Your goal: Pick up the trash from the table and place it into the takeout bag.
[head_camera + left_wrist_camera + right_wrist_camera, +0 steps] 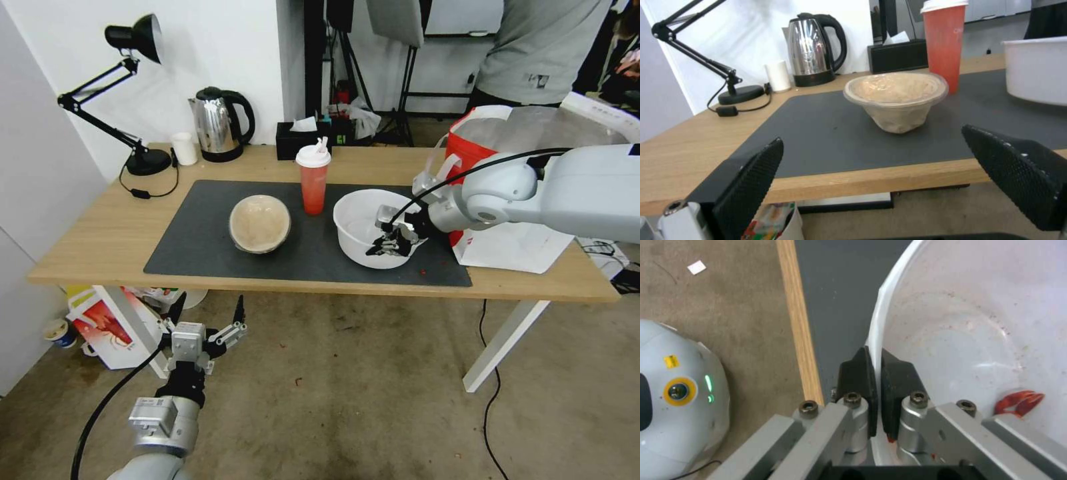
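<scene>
The left hand is held level in front of the table's front edge, a little higher than the tabletop, its fingers spread apart and holding nothing. On the dark mat ahead of it sits the beige bowl, with the red drink cup just behind and to its right. Next comes the large white bowl (a red scrap lies inside), and the right hand is clamped on its near rim, one pad inside the wall and one outside. The takeout bag stands at the tabletop's right end, just beside that bowl.
</scene>
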Robot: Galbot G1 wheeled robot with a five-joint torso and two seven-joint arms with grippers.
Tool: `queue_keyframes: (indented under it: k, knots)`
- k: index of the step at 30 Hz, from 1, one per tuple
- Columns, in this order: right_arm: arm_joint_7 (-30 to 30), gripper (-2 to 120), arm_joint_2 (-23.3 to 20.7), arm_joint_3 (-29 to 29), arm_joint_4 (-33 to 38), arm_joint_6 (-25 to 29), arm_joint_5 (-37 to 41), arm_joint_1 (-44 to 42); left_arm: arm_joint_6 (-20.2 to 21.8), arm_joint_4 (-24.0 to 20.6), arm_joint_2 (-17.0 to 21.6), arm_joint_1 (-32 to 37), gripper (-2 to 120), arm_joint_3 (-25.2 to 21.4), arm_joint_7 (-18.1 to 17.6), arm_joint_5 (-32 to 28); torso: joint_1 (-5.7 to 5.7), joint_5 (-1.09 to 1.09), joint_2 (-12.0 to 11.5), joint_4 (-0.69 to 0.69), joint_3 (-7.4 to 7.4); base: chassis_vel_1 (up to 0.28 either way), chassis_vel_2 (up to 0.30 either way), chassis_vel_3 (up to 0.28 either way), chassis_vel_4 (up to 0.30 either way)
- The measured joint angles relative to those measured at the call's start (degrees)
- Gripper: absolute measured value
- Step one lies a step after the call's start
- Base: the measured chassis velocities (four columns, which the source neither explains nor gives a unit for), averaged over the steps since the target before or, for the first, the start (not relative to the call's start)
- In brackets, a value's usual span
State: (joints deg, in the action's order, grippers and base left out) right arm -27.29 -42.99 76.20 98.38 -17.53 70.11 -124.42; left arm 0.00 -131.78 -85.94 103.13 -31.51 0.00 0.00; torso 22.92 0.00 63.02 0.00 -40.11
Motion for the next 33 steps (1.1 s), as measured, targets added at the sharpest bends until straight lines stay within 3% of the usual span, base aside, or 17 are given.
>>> queue_keyframes:
  k: [10, 18, 33]
  knots:
    - [-0.6, 1, 1.4, -0.1, 0.7, 1.8, 0.5, 2.2, 0.0, 0.0, 0.0, 0.0, 100, 0.0, 0.0, 0.0, 0.0, -0.01, 0.0, 0.0, 0.0, 0.0, 0.0, 0.0, 0.0]
    - [1.0, 1, 6.4, 3.9, 3.6, 2.5, 3.5, 5.2, 0.0, 0.0, 0.0, 0.0, 100, 0.0, 0.0, 0.0, 0.0, 0.01, 0.0, -0.01, 0.0, 0.0, 0.0, 0.0, 0.0]
    - [-0.5, 1, 7.1, -1.3, 6.4, 2.6, 5.7, 16.4, 0.0, 0.0, 0.0, 0.0, 100, 0.0, 0.0, 0.0, 0.0, 0.0, 0.0, 0.0, 0.01, 0.0, 0.0, 0.0, 0.0]
